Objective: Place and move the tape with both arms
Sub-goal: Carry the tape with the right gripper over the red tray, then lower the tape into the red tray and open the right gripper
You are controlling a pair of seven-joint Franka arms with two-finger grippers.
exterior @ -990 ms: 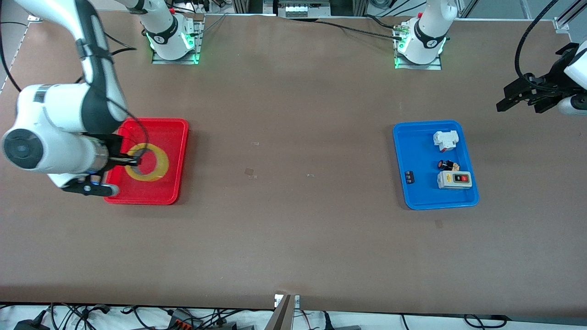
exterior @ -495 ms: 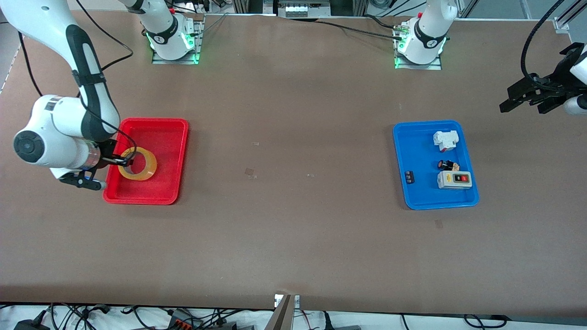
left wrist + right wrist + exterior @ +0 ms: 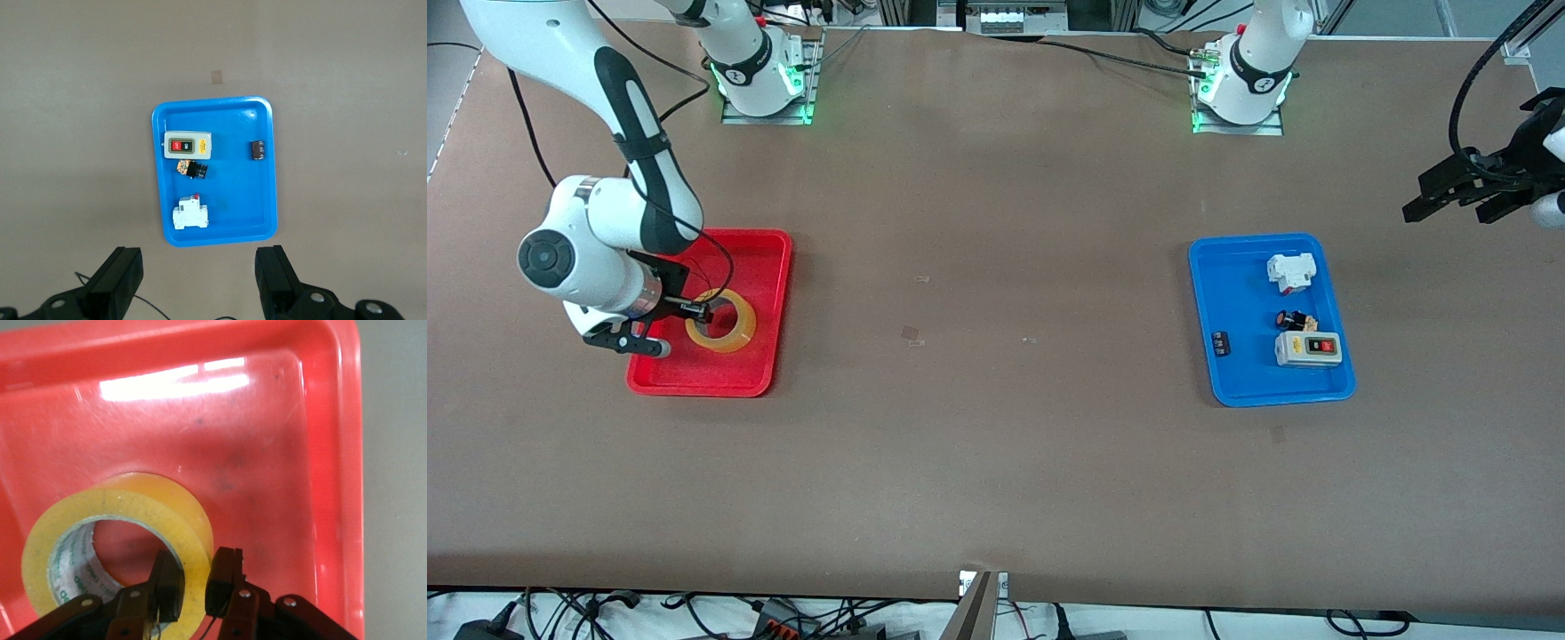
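Note:
The yellow-amber tape [image 3: 734, 342] is a ring inside the red tray [image 3: 760, 267], in the part nearer the front camera. My right gripper [image 3: 698, 311] is low in the tray and shut on the ring's wall, with one finger in the hole and one outside. The right wrist view shows the tape [image 3: 133, 503] pinched between the right gripper [image 3: 195, 577] fingers over the red tray floor [image 3: 267, 420]. My left gripper [image 3: 1449, 191] is open and empty, up in the air over bare table at the left arm's end; its fingers [image 3: 123, 270] stand wide apart.
A blue tray [image 3: 1240, 293] toward the left arm's end holds a white breaker [image 3: 1291, 271], a grey switch box [image 3: 1307, 348], a black push button [image 3: 1294, 319] and a small black part [image 3: 1220, 343]. The left wrist view shows the blue tray [image 3: 233, 133] from above.
My right arm has come down lower over the red tray with the tape in its grip, first toward the table's end, then back. My left gripper drifted slightly toward its end of the table.

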